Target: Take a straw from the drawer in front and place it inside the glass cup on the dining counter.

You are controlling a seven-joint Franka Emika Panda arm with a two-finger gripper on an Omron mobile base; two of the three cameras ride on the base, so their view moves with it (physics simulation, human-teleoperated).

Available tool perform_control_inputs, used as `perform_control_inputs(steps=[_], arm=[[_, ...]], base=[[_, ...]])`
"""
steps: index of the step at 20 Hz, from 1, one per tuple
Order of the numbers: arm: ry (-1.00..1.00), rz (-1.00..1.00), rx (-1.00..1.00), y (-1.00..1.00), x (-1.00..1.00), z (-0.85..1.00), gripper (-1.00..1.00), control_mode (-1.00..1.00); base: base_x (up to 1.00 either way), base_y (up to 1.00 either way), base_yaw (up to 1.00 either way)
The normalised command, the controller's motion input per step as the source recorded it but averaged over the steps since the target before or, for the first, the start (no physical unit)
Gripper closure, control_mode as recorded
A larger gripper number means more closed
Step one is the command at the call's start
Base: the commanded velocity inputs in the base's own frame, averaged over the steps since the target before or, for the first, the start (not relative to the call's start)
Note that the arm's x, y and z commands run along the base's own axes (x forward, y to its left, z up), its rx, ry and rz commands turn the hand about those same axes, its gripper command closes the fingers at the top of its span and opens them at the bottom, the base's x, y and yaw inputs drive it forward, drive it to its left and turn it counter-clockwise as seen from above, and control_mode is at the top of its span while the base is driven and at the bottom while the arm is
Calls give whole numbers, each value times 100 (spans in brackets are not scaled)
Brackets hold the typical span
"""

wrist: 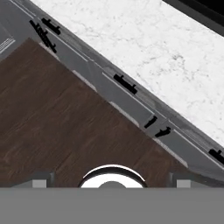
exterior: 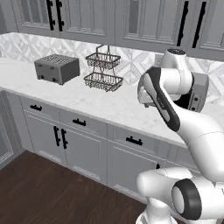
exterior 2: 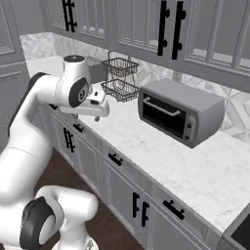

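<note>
I have the tool point(wrist: 111, 181) spread wide, with nothing between its tips. In the right base view it point(exterior 2: 95, 110) hangs at about the height of the surface point(exterior 2: 195, 166), at its near edge and to the left of the toaster oven point(exterior 2: 178, 114). It faces down at the wooden floor point(wrist: 57, 118) and the cabinet fronts.

The drawer point(wrist: 114, 91) I take to be mine is the middle one of the row under the surface, and it is shut flush. I cannot see the straw and assume it lies behind that front panel.

The drawer's handle point(wrist: 125, 84), a short black bar, is what the coming move turns on. In the hand view it sits ahead of the tips, close to the centre line and well apart from them. From the right base camera the same handle point(exterior 2: 115, 159) point(exterior: 134, 141) lies below the tool and a little to its right, on the vertical face under the overhang.

The bar's long axis runs level, along the cabinet front and parallel to the surface's edge. In the hand view that reads as a diagonal from upper left to lower right, while my tips stand side by side across the bottom of that view. My judgement is that I must drop the hand, tip it toward the panel and roll the wrist until the tips straddle the bar across its length. The pair of door handles point(wrist: 156, 127) to the right is a near neighbour, and I must not catch those instead.
</note>
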Motion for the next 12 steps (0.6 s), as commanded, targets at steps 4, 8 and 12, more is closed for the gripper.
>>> perform_control_inputs(steps=[4,8,12], arm=[[0,0,0,0,0,0,-100,100],[0,0,0,0,0,0,-100,100],[0,0,0,0,0,0,-100,100]], base=[[-11,-91,60],[-19,-91,46],[-11,-81,40]])
